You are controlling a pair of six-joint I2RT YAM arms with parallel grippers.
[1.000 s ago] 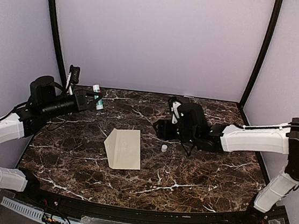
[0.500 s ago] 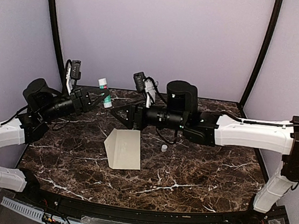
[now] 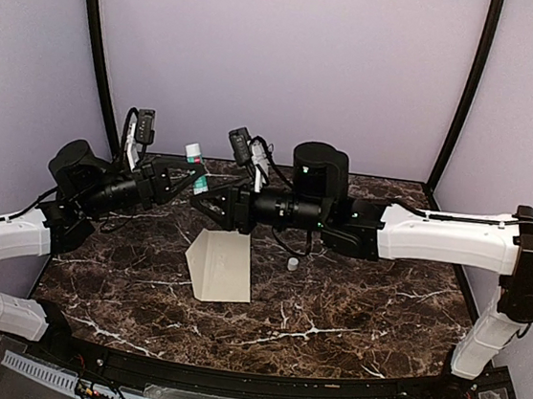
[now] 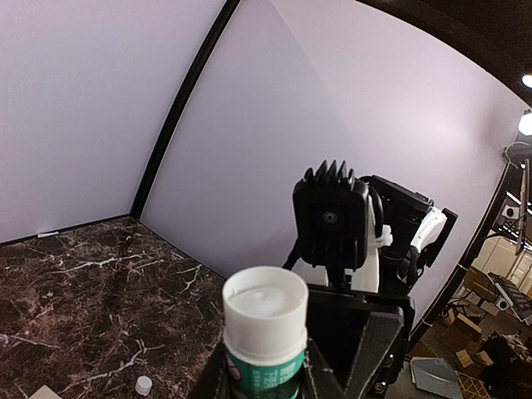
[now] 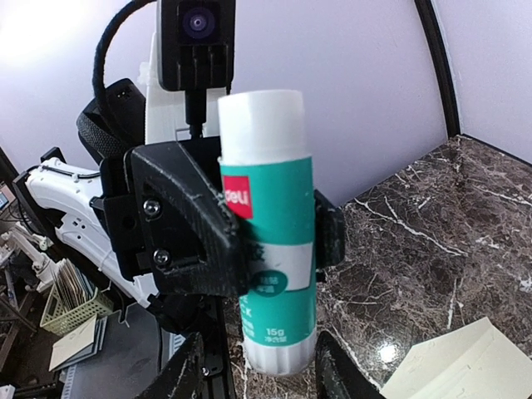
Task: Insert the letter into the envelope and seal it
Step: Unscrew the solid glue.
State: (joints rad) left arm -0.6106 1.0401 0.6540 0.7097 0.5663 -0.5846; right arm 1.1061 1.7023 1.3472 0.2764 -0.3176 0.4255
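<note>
The cream-yellow envelope (image 3: 220, 265) lies flat at the table's middle, and one corner of it (image 5: 465, 366) shows in the right wrist view. The letter is hidden. My left gripper (image 3: 177, 182) is raised above the back left of the table, shut on a green-and-white glue stick (image 3: 194, 166) that stands upright. The stick's white upper end (image 4: 266, 303) is uncapped. My right gripper (image 5: 264, 374) is open, with one finger on each side of the stick's white base (image 5: 281, 353) and a gap on both sides.
A small white cap (image 3: 293, 263) stands on the dark marble table (image 3: 351, 305), just right of the envelope. Both arms meet above the back left of the table. Purple walls and black poles enclose the space.
The right arm has swung left from near the cap to the left gripper, and its jaws have narrowed. The left arm has lifted the glue stick and brought it rightward.
</note>
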